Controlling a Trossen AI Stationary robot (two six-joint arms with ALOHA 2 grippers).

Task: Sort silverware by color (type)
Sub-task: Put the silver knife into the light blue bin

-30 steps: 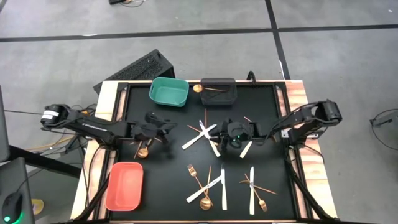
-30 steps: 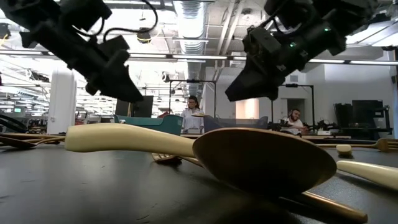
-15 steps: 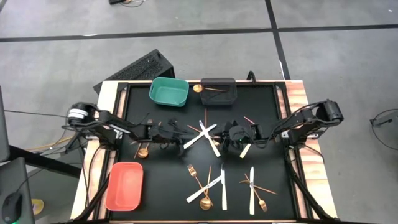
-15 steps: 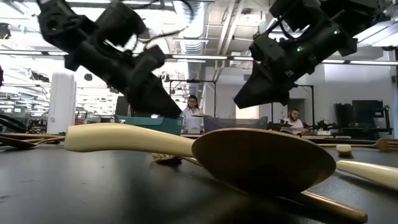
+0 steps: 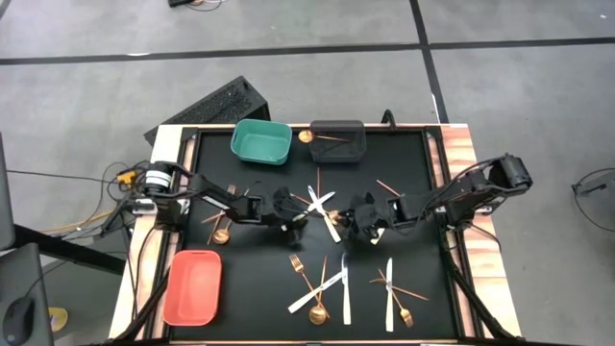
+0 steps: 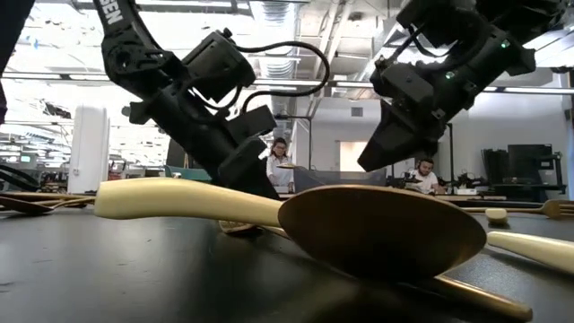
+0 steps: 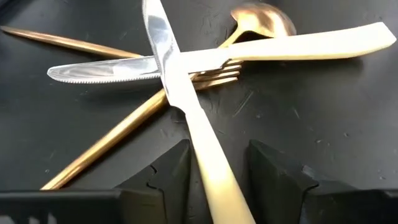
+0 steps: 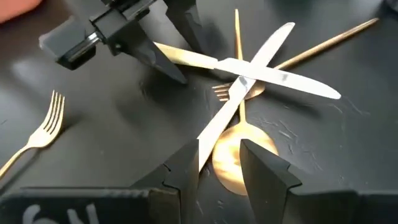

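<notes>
Step in hand: picking from the crossed pile. The left pincer (image 7: 214,171) is released, its fingers straddling a knife handle (image 7: 208,158). The right pincer (image 8: 214,165) is released, held above a gold spoon's bowl. Next: clench, then lift.

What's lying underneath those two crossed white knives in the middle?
Under the crossed knives lie a gold fork and a gold spoon. Their middles are covered, so I can't tell which handle is whose.
</notes>
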